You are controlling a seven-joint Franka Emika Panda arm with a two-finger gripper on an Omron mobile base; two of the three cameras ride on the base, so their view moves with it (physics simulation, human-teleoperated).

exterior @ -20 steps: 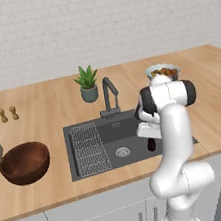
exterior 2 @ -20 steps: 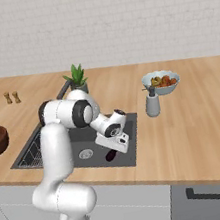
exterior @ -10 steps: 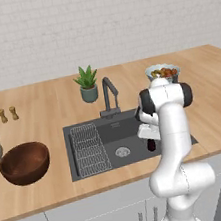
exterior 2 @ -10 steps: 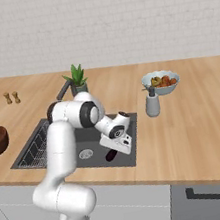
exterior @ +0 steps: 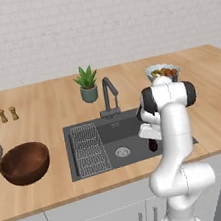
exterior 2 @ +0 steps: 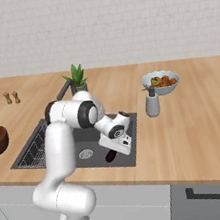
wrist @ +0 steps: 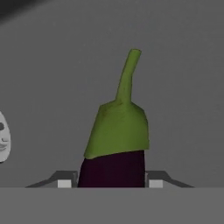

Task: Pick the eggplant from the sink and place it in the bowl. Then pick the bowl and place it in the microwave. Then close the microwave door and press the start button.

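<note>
Down in the sink [exterior: 81,137], near its right wall: the eggplant [wrist: 114,151], purple body flanked closely by both fingertips [wrist: 64,183], contact not discernible, so grip state impossible to tell. Glossy, firm and light by the look; likely slippery, best taken across the thick purple middle, below the green cap. Arm folded steeply downward, gripper [exterior 2: 112,155] plunged into the basin. Further left on the counter [exterior: 208,107], the wooden bowl [exterior: 24,163], waiting.

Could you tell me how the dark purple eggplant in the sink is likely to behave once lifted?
The glossy dark purple eggplant probably feels slick, so it may slip between the fingers. Its rounded oblong body would likely roll if dropped. The thin green stem looks fragile.
</note>
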